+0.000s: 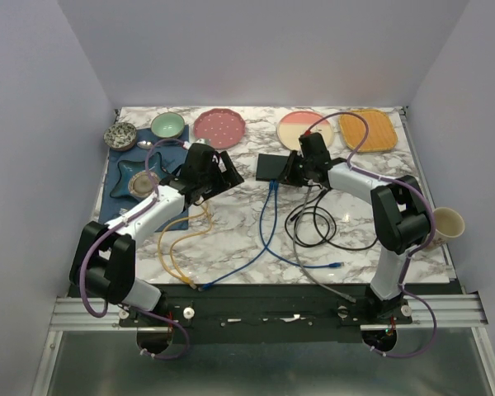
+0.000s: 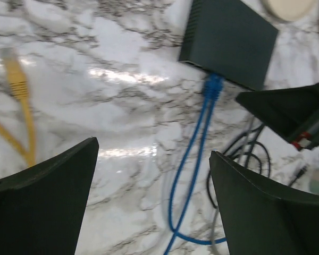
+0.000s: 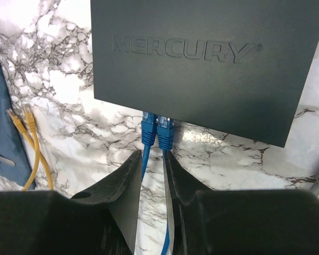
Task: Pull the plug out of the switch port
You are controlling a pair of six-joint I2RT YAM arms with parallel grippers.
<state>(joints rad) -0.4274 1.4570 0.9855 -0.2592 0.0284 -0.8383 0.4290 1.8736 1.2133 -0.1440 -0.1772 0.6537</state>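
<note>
Plugs of blue moulded plastic (image 3: 149,132), two side by side, sit in the sockets of the flat matte-black rectangular switch (image 3: 202,64), so no pull has happened yet. On that socket side, the right gripper (image 3: 153,156) hovers above their blue cables (image 2: 202,122), jaws narrowed to a slit. It is probably lining up a pull, but it pinches neither yet. Left of the switch, the left gripper (image 2: 153,151) hangs wide open and empty, near a loose yellow cable (image 2: 18,90).

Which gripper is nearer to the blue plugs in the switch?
Right. The right gripper sits just behind the blue plugs; the left gripper hovers open, well off to their left.
</note>
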